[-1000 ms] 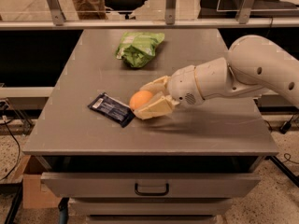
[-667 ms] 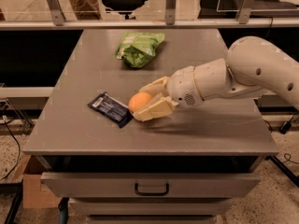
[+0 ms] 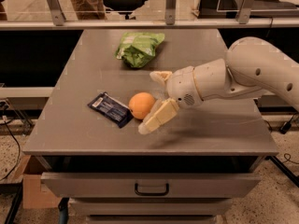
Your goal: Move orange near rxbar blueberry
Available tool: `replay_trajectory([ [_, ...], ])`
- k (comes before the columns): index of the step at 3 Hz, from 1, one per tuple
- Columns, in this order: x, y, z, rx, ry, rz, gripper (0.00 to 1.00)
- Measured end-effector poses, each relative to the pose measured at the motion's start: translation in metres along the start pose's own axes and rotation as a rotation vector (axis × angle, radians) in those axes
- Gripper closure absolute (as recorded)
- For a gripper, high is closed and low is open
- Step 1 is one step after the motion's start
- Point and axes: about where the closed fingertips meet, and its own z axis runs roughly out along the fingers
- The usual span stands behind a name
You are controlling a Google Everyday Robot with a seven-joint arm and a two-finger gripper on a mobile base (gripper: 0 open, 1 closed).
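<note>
The orange (image 3: 141,105) rests on the grey table (image 3: 215,129), touching or nearly touching the right end of the dark blue rxbar blueberry (image 3: 109,108), which lies flat at the front left. My gripper (image 3: 148,102) reaches in from the right and is open. Its jaws are spread wide on either side of the orange's right half: one finger (image 3: 160,76) stands behind the orange and the other finger (image 3: 156,118) in front of it. Neither presses on the fruit.
A light green snack bag (image 3: 138,47) lies at the back middle of the table. An open drawer with a handle (image 3: 151,189) sits under the front edge. A railing and chairs stand behind the table. A cardboard box (image 3: 32,190) sits on the floor at left.
The fingers were close around the orange; now they have spread apart and the orange sits free on the table by the bar.
</note>
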Motion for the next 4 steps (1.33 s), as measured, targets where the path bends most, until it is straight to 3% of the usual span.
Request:
replay_trajectory([
  [1,-0.001,0.000,0.000,-0.006,-0.020,-0.010,0.00],
  [2,0.000,-0.012,-0.028,0.069,-0.022,-0.023,0.00],
  [3,0.003,-0.032,-0.085,0.222,0.009,-0.041,0.00],
  [4,0.011,-0.054,-0.146,0.424,0.080,-0.022,0.00],
])
